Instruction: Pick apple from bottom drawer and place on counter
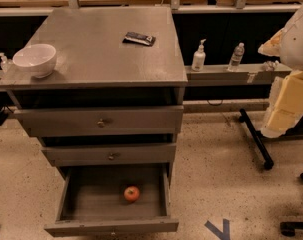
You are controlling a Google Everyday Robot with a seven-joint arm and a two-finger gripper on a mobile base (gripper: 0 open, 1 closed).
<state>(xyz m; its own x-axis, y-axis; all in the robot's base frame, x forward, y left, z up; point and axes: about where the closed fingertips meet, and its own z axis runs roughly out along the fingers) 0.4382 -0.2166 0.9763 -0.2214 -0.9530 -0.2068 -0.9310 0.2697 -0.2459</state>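
A: How much room was there around the cabinet?

B: The speckled floor [216, 144] lay open to its right, as far as a black wheeled leg [256, 139] under a padded yellow-and-white bulk [291, 84]. The square grey tabletop [101, 54] was mostly bare. A white bowl [35, 60] sat at its front left corner, close to both edges. A dark flat packet [139, 38] lay towards the back right, well apart from the bowl.

A: And the drawers?

B: The bottom drawer [111, 227] stood far out past the tabletop's front edge, its inside open from above. The middle drawer [111, 154] and top drawer [98, 121] stood only a little out.

A: What did they hold?

B: The apple [131, 194] lay alone on the bottom drawer's floor, right of centre and nearer the front wall, touching no side. The insides of the upper two were hidden, and I couldn't see into the bowl.

A: The gripper?

B: It was the yellow-and-white bulk at the right, wide open and holding nothing.
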